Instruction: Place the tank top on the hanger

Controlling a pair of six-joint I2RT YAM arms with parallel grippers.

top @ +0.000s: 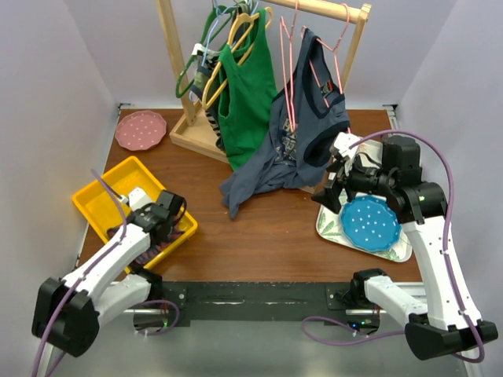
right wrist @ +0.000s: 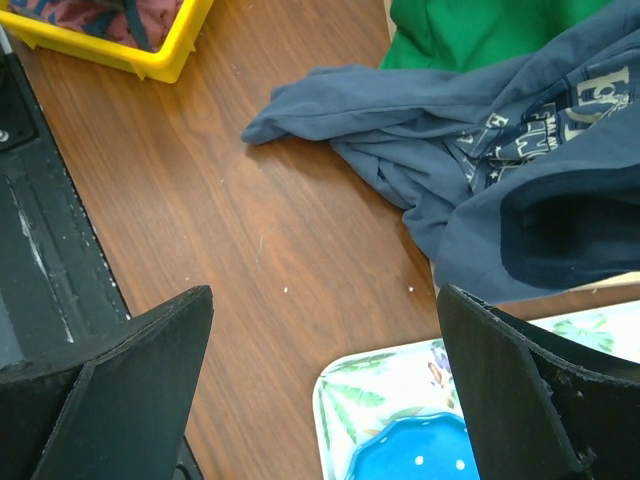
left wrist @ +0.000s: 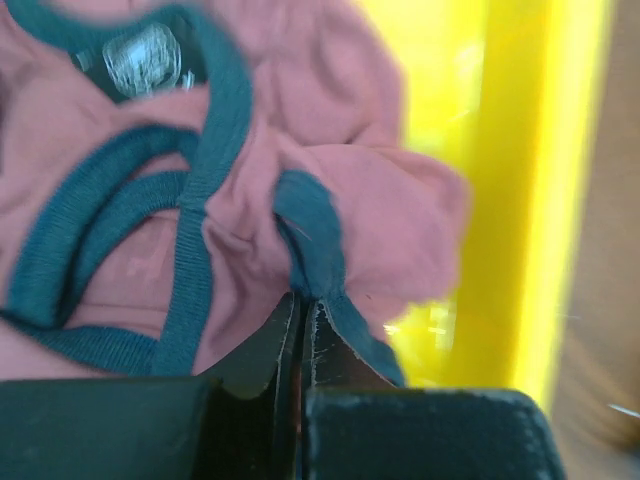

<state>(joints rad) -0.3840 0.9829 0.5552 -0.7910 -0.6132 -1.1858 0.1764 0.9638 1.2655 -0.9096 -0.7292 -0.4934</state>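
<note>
Faded red with navy trim, the tank top [left wrist: 130,250] lies crumpled in the yellow bin [top: 98,206] at the near left of the table [top: 259,228]. The left gripper [left wrist: 303,312] reaches down into the bin, its fingers pressed together on a fold of the shirt's navy edging. The hanger [top: 291,78], thin pink wire, hangs on the wooden rack [top: 169,71] at the far side, well apart from the bin. The navy tank top [top: 302,137] is draped against it and trails onto the table, and a green tank top [top: 245,102] hangs just to its left. The right gripper [right wrist: 325,300] hovers over bare wood at the near right, fingers spread wide and holding nothing, beside a patterned tray [top: 328,224] carrying a blue plate [top: 371,224].
</note>
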